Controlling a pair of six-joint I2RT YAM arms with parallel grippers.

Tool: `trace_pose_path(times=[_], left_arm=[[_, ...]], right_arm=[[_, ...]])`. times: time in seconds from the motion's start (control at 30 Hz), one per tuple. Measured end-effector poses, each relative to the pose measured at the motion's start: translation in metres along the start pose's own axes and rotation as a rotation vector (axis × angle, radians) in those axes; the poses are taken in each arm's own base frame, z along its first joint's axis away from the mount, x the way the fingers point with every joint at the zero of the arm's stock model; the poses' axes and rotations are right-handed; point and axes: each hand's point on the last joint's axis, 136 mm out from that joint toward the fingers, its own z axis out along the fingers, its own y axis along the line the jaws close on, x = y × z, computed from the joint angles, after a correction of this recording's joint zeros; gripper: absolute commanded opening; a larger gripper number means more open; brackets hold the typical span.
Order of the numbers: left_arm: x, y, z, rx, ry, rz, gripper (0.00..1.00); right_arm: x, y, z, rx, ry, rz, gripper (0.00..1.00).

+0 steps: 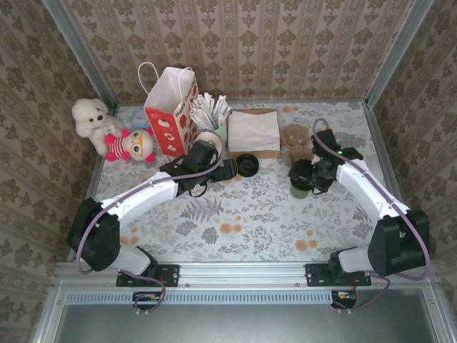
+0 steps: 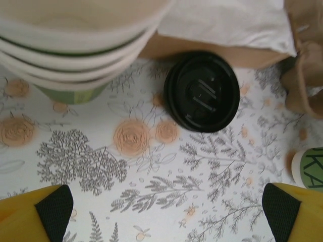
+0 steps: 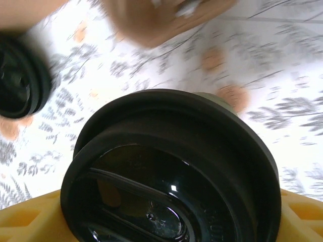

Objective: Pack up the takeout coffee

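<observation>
Between the yellow fingers (image 3: 30, 222) of the right end effector (image 1: 301, 180) is held the takeout coffee (image 3: 171, 171), a small dark green paper cup under a glossy black domed lid, upright above the floral-printed tabletop (image 1: 235, 229). One finger flanks each side of the cup, and the pads press on the cup wall beneath the lid's wide rim. Just beyond this end effector sits a brown molded cardboard cup carrier. The left end effector (image 2: 167, 209) hangs low over the tabletop with its fingers spread wide apart and nothing between them. Directly ahead of it a flat black round plastic lid (image 2: 202, 92) lies on the tabletop, just beside a shallow brown cardboard tray of white paper napkins (image 2: 227, 20). Ahead and to its left rises a stack of cream-lined paper cups (image 2: 81, 45) with green outer walls. The takeout coffee is off beyond its right finger, well apart from the flat lid. Farther to the left of this end effector are a red-and-white paper bag with cord handles (image 1: 171, 107), a pink striped doll (image 1: 132, 145) and a white plush animal (image 1: 91, 118).
</observation>
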Motion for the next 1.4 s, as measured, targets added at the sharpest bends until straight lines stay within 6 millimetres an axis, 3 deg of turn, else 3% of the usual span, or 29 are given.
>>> trace_pose_path(times=[0.2,0.4,0.63,0.97,1.4], left_arm=[[-0.001,0.016,-0.012,0.013,-0.089,-0.015,1.0],[-0.022,0.032,-0.02,-0.015,-0.159,-0.05,1.0],[-0.031,0.047,-0.022,-0.049,-0.18,-0.085,1.0],[-0.034,0.065,-0.023,-0.114,-0.18,-0.14,1.0],[-0.039,0.07,-0.024,-0.139,-0.215,-0.126,1.0]], right_arm=[[-0.035,-0.029,-0.02,0.015,-0.079,0.086,0.73],[-0.063,-0.051,-0.043,0.041,-0.152,0.132,0.73],[-0.097,-0.074,-0.04,0.072,-0.175,0.201,0.73],[-0.152,-0.064,-0.008,0.047,-0.158,0.21,0.72],[-0.221,-0.039,0.023,0.006,-0.144,0.236,0.73]])
